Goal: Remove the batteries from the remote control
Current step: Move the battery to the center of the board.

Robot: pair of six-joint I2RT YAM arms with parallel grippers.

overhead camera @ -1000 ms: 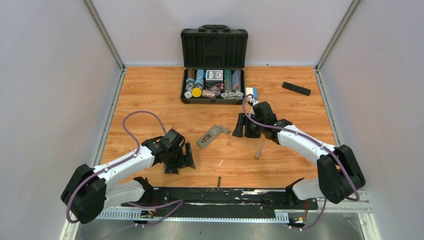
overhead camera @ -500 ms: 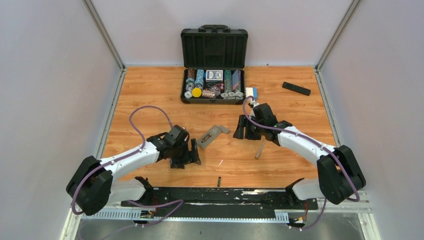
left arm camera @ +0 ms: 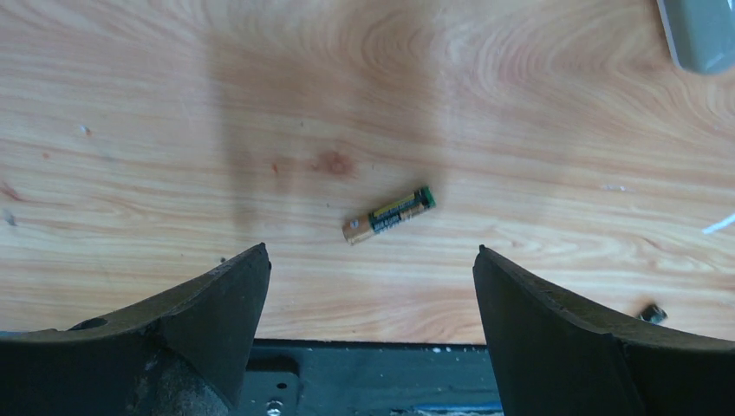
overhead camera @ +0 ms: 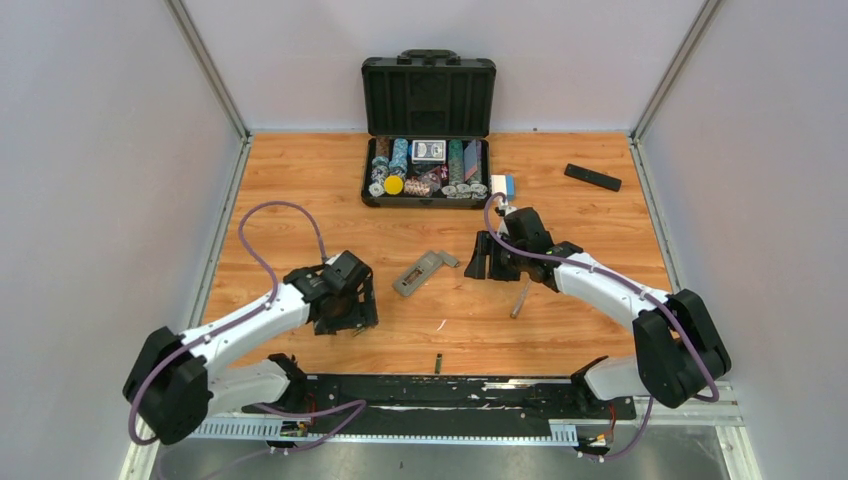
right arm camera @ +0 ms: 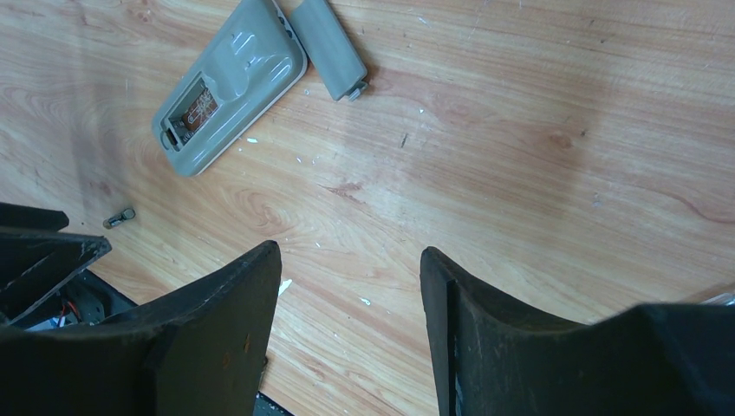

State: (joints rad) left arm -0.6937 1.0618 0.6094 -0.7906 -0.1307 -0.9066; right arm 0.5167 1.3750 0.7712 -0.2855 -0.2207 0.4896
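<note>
Honey-coloured wood makes up the tabletop (overhead camera: 300, 200) on which everything is laid. Over its near-left part the black two-finger left gripper (left arm camera: 371, 257) is held spread wide, with nothing between the fingers. Right of the middle, the black right gripper (right arm camera: 348, 253) is seen partly parted and likewise empty.

Between the two, around the tabletop's centre, the flat grey plastic remote control (right arm camera: 232, 78) is laid back-up with its compartment uncovered. Its long axis runs diagonally, up and to the left of the right fingers in the right wrist view. Its loose grey cover (right arm camera: 326, 39) is set just beside one end.

Inside the compartment only a reddish-brown printed floor can be made out, with no battery left in it, and the right gripper is judged the nearer to it.

A slim gold-and-black battery with a green end (left arm camera: 388, 214) is found loose on the wood just ahead of the left gripper. It is centred on the gap, with its long axis lying almost across it.

A tiny dark cylinder (left arm camera: 651, 312) is seen close to the near edge, possibly another battery, though too small to be sure.
</note>
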